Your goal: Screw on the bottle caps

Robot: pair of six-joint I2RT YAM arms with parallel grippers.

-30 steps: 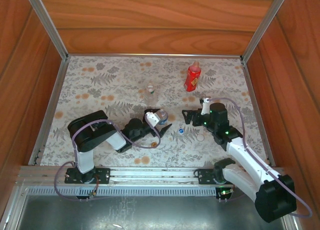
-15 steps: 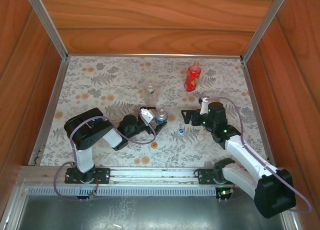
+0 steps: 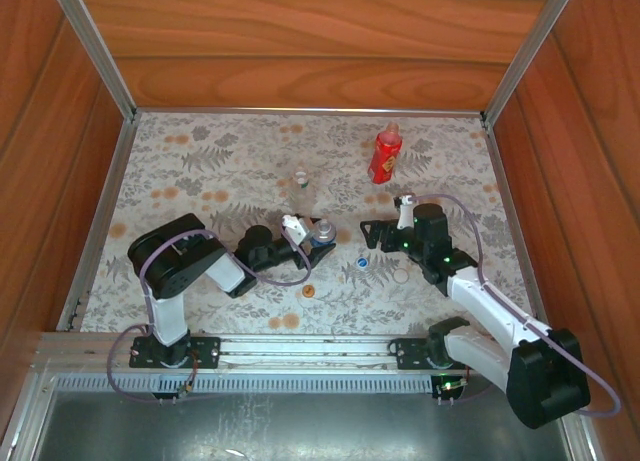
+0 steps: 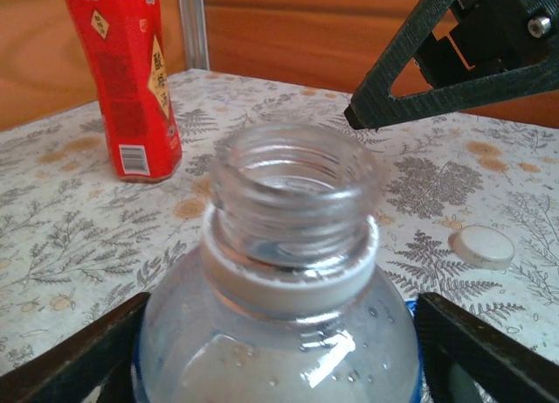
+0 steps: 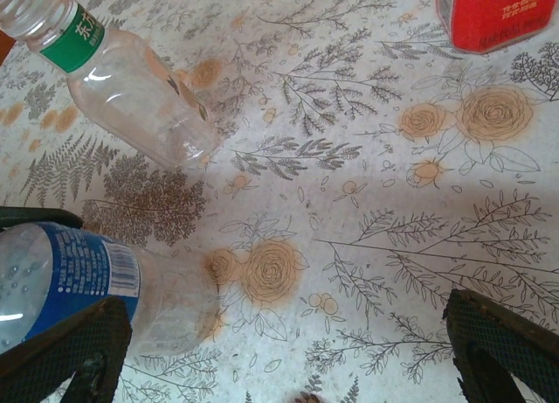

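The short clear bottle (image 3: 322, 231) with a blue label stands upright near the table's middle, its threaded neck (image 4: 293, 189) open and uncapped. My left gripper (image 3: 316, 235) is open around its body, one dark finger (image 4: 83, 359) at each side. My right gripper (image 3: 371, 233) hovers just right of it, open over bare cloth (image 5: 288, 350). A blue cap (image 3: 361, 264), a white cap (image 3: 401, 275) and an orange cap (image 3: 308, 291) lie loose on the cloth. The slim clear bottle (image 3: 301, 180) and the red bottle (image 3: 385, 153) stand farther back.
Wooden walls (image 3: 300, 41) with metal rails enclose the flowered tablecloth (image 3: 200, 171). In the left wrist view the red bottle (image 4: 122, 79) stands at the back left and the white cap (image 4: 485, 246) lies to the right. The slim bottle (image 5: 131, 79) carries a green label.
My left gripper barely moved and closed partway from wide open around the short bottle. The right gripper drifted slightly left and stayed open.
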